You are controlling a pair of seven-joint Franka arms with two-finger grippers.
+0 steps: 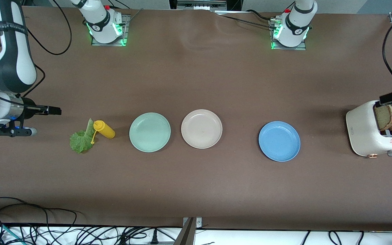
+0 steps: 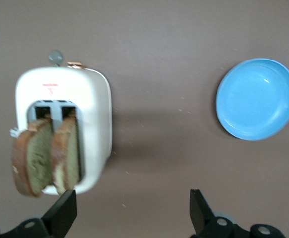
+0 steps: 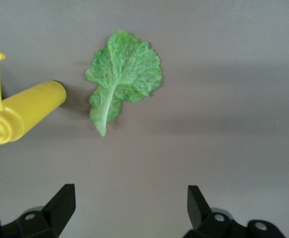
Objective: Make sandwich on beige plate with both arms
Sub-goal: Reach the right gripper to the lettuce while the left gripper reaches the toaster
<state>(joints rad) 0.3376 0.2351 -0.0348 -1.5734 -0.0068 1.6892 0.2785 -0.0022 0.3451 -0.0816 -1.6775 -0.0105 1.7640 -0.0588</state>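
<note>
So far nothing assembled: beige plate (image 1: 201, 128) bare mid-surface, both toast slices (image 1: 391, 117) in the toaster (image 1: 373, 134), lettuce leaf (image 1: 81, 139) on the surface beside the mustard bottle (image 1: 104, 129). Left hand (image 2: 129, 218) spread above the toaster; right hand (image 3: 129, 215) spread above the lettuce.

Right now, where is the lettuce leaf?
The lettuce leaf lies on the table toward the right arm's end, close to the yellow bottle beside the green plate.
</note>
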